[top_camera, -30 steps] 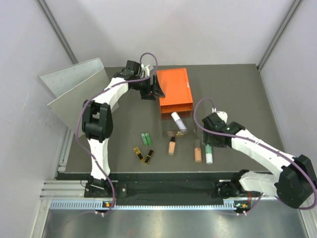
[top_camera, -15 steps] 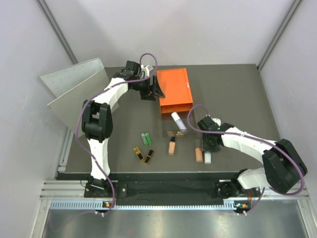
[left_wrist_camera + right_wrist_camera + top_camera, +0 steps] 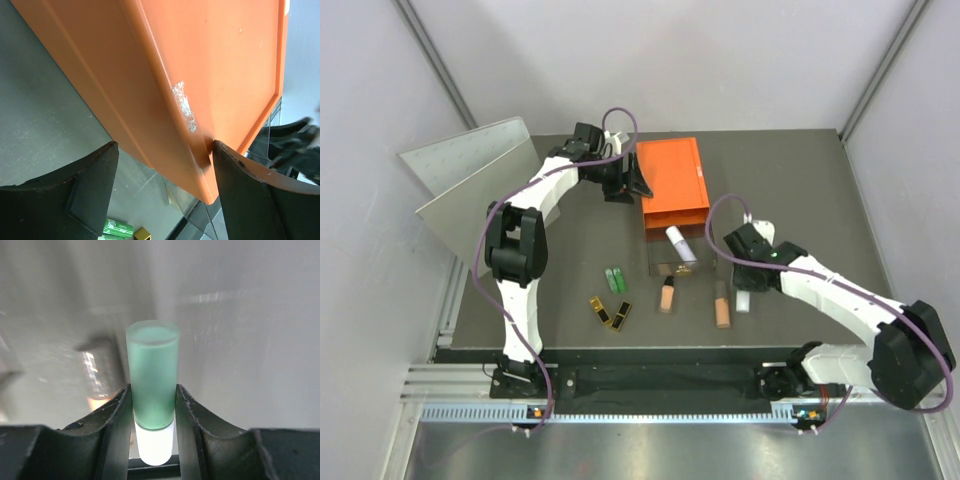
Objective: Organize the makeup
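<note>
My right gripper (image 3: 741, 288) (image 3: 152, 390) is shut on the green stick (image 3: 742, 301) (image 3: 152, 375), which has a white end, and holds it just above the table, right of the orange stick (image 3: 721, 306). The peach bottle with black cap (image 3: 667, 293), two green tubes (image 3: 614, 279) (image 3: 118, 228) and two black-gold cases (image 3: 610, 312) lie at the front. A white stick (image 3: 680, 243) lies in the pulled-out clear drawer (image 3: 664, 262). My left gripper (image 3: 631, 185) (image 3: 165, 150) is open, its jaws astride the orange box's left front corner, the right finger touching the box.
The orange box (image 3: 673, 180) (image 3: 200, 75) stands mid-table with its drawer open toward me. A tilted grey metal panel (image 3: 470, 185) leans at the back left. White walls enclose the table.
My right gripper reached over the green stick, closed on it and has pulled it slightly up and away from the table's front. The left arm has not moved.
</note>
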You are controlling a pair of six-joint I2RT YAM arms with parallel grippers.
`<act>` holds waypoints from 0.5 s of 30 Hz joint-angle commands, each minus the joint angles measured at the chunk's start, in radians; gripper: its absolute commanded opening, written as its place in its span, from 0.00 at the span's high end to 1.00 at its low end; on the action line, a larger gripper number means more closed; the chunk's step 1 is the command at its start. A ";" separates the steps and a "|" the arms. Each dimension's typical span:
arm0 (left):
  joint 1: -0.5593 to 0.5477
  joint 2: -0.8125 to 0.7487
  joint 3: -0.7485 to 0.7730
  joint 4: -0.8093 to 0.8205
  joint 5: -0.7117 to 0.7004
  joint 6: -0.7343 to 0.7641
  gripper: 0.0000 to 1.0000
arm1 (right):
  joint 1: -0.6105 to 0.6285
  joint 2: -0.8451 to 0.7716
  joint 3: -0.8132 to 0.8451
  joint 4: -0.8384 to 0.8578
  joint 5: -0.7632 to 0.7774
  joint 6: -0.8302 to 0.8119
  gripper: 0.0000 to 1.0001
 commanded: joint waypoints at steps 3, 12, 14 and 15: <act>0.004 0.054 -0.034 -0.128 -0.177 0.101 0.21 | -0.010 -0.039 0.244 -0.025 0.129 -0.082 1.00; 0.004 0.052 -0.037 -0.137 -0.180 0.109 0.21 | -0.007 0.021 0.492 -0.013 0.120 -0.149 1.00; 0.004 0.054 -0.035 -0.139 -0.178 0.109 0.21 | 0.003 0.043 0.523 0.007 0.103 -0.174 1.00; 0.004 0.052 -0.035 -0.139 -0.178 0.110 0.21 | 0.011 0.052 0.534 0.027 0.095 -0.183 1.00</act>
